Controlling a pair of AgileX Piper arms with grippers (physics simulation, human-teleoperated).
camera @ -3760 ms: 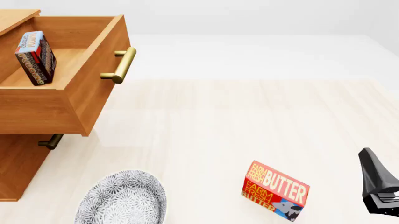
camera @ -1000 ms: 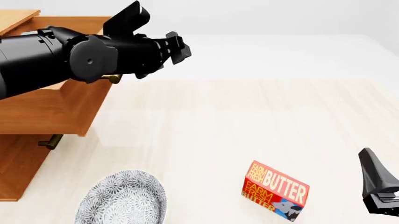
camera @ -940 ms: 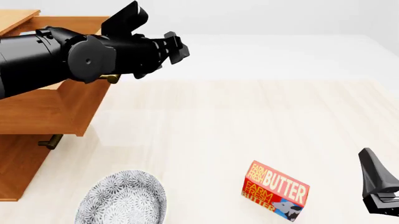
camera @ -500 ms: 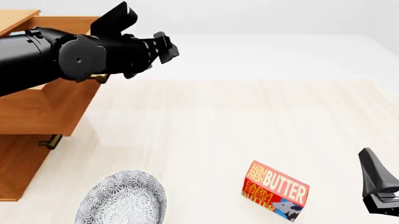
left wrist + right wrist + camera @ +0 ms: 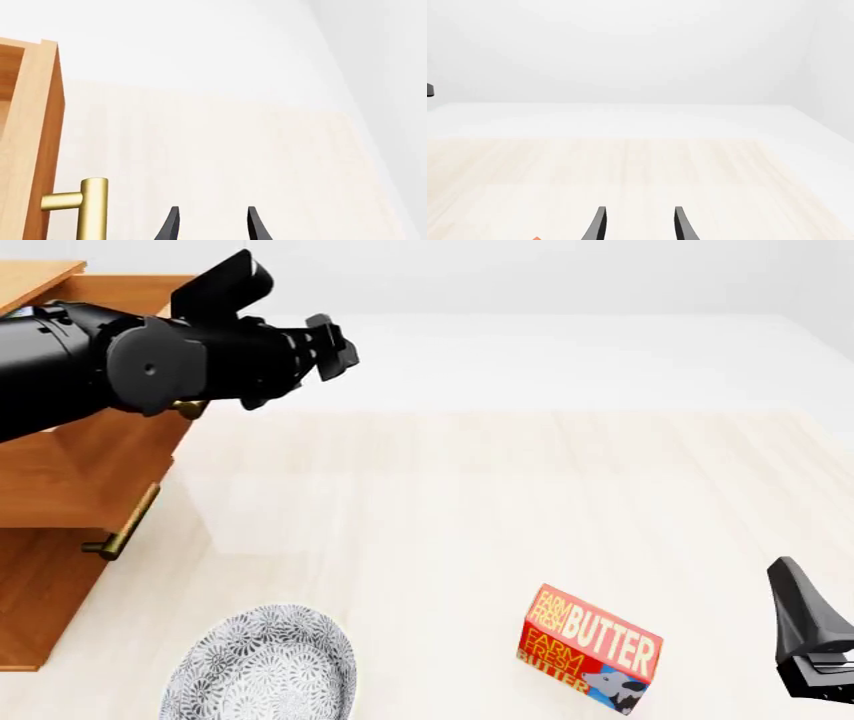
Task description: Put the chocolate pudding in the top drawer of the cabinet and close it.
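The cabinet [image 5: 38, 585] stands at the far left, its top drawer [image 5: 94, 472] pulled partly out. My left arm crosses over the drawer and hides its inside, so the chocolate pudding is out of sight. My left gripper [image 5: 331, 344] reaches past the drawer front over the table, open and holding nothing. In the left wrist view the drawer front [image 5: 41, 125] and its brass handle [image 5: 89, 207] lie right beside the open left gripper [image 5: 211, 225]. My right gripper [image 5: 638, 225] is open and empty; it shows low at the front view's right edge [image 5: 805, 635].
A red butter box [image 5: 590, 648] stands near the front, right of centre. A patterned grey plate [image 5: 264, 665] lies front left by the cabinet. The lower drawer's brass handle [image 5: 123, 525] sticks out below the top drawer.
My left arm came in over the drawer and has been moving left. The top drawer has slid further into the cabinet with it. The right arm has not moved.
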